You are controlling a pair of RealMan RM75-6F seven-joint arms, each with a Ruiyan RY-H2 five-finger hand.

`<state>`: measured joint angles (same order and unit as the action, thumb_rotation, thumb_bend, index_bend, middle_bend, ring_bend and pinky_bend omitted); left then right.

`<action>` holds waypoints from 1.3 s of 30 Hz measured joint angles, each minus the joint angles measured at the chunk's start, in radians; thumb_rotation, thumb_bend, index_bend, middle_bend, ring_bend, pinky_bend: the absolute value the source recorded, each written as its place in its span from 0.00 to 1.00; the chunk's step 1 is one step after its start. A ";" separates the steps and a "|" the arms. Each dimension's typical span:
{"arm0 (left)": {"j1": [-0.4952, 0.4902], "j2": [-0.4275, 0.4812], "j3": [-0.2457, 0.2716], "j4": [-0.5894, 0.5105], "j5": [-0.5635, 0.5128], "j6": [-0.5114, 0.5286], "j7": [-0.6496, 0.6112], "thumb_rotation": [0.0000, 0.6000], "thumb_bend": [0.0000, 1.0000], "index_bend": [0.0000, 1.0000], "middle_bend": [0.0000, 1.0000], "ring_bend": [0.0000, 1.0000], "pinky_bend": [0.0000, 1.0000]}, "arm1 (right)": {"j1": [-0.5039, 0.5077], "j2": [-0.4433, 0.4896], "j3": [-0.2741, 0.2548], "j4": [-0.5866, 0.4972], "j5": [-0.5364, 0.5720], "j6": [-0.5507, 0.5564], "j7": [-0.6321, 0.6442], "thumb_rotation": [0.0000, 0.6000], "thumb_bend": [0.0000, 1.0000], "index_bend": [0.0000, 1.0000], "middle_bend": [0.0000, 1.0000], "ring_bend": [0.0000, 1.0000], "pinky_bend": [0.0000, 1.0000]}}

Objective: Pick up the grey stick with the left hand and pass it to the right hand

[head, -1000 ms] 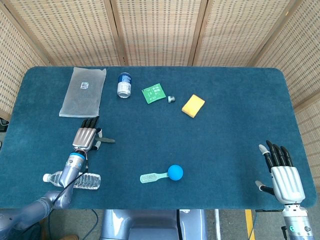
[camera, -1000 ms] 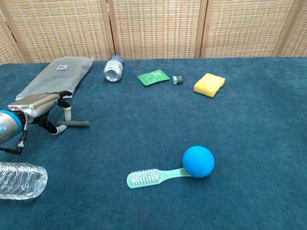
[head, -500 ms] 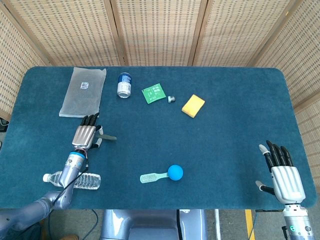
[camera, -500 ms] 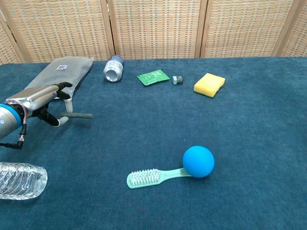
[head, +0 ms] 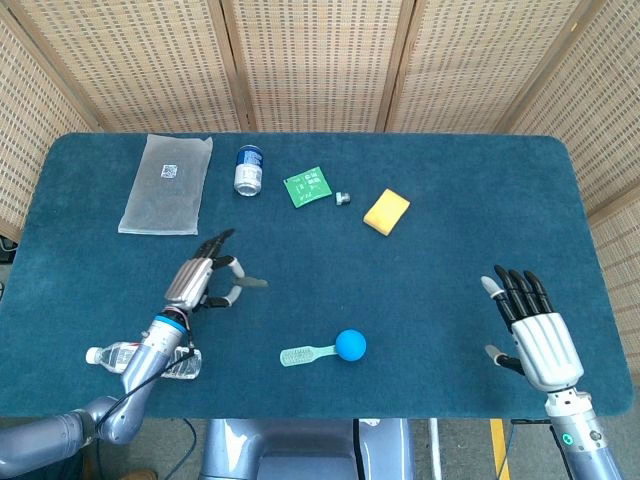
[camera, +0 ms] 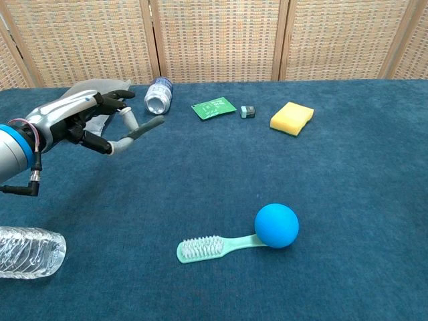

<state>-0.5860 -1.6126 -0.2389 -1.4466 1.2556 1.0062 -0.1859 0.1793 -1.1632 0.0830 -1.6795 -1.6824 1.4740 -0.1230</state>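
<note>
The grey stick [head: 252,284] [camera: 148,126] is off the table, pinched between the thumb and a finger of my left hand [head: 203,279] [camera: 85,120]. Its free end points right, toward the table's middle. That hand hovers above the left part of the blue table [head: 440,250], its other fingers spread. My right hand [head: 533,325] is open at the front right, palm down and fingers apart, holding nothing. The chest view does not show it.
A clear bottle [head: 140,358] [camera: 27,251] lies at the front left. A green brush [head: 305,354] [camera: 214,246] touches a blue ball [head: 350,344] [camera: 276,225] at front centre. Further back are a grey pouch [head: 166,182], a can [head: 248,168], a green card [head: 308,187], a small clip [head: 343,198] and a yellow sponge [head: 386,211].
My left hand has lifted the grey stick off the table and carried it right and toward the middle. My right hand has risen and moved in from the front right corner.
</note>
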 measured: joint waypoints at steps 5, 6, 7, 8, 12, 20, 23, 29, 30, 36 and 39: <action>-0.033 0.035 -0.035 -0.140 -0.018 -0.102 -0.173 1.00 0.42 0.74 0.00 0.00 0.00 | 0.073 0.026 0.013 0.024 -0.046 -0.044 0.158 1.00 0.00 0.18 0.00 0.00 0.00; -0.045 0.033 -0.045 -0.149 -0.026 -0.117 -0.189 1.00 0.42 0.74 0.00 0.00 0.00 | 0.088 0.033 0.014 0.023 -0.051 -0.058 0.192 1.00 0.00 0.18 0.00 0.00 0.00; -0.063 0.025 -0.059 -0.153 -0.037 -0.131 -0.201 1.00 0.42 0.74 0.00 0.00 0.00 | 0.111 0.043 0.015 0.022 -0.058 -0.081 0.239 1.00 0.00 0.18 0.00 0.00 0.00; -0.074 0.015 -0.068 -0.152 -0.047 -0.138 -0.205 1.00 0.42 0.74 0.00 0.00 0.00 | 0.131 0.052 0.016 0.020 -0.064 -0.102 0.274 1.00 0.00 0.18 0.00 0.00 0.00; -0.134 -0.039 -0.103 -0.126 -0.097 -0.173 -0.205 1.00 0.42 0.74 0.00 0.00 0.00 | 0.227 0.079 0.033 0.005 -0.072 -0.187 0.380 1.00 0.01 0.25 0.00 0.00 0.00; -0.221 -0.093 -0.141 -0.095 -0.171 -0.236 -0.167 1.00 0.42 0.75 0.00 0.00 0.00 | 0.344 0.088 0.111 -0.089 0.007 -0.281 0.468 1.00 0.16 0.38 0.00 0.00 0.00; -0.250 -0.107 -0.153 -0.088 -0.193 -0.253 -0.154 1.00 0.42 0.75 0.00 0.00 0.00 | 0.377 0.084 0.134 -0.116 0.043 -0.314 0.467 1.00 0.19 0.42 0.00 0.00 0.00; -0.303 -0.144 -0.166 -0.078 -0.230 -0.270 -0.113 1.00 0.42 0.75 0.00 0.00 0.00 | 0.437 0.051 0.153 -0.121 0.102 -0.392 0.371 1.00 0.24 0.46 0.00 0.00 0.00; -0.310 -0.149 -0.166 -0.077 -0.239 -0.270 -0.100 1.00 0.42 0.75 0.00 0.00 0.00 | 0.446 0.044 0.153 -0.120 0.108 -0.402 0.353 1.00 0.24 0.46 0.00 0.00 0.00; -0.329 -0.164 -0.160 -0.079 -0.275 -0.264 -0.076 1.00 0.42 0.75 0.00 0.00 0.00 | 0.483 0.004 0.151 -0.101 0.139 -0.432 0.274 1.00 0.27 0.49 0.00 0.00 0.00; -0.329 -0.166 -0.159 -0.078 -0.278 -0.264 -0.081 1.00 0.42 0.75 0.00 0.00 0.00 | 0.487 0.000 0.149 -0.099 0.148 -0.432 0.266 1.00 0.28 0.50 0.00 0.00 0.00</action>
<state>-0.9153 -1.7782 -0.3976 -1.5249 0.9777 0.7420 -0.2671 0.6660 -1.1629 0.2320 -1.7784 -1.5342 1.0423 0.1429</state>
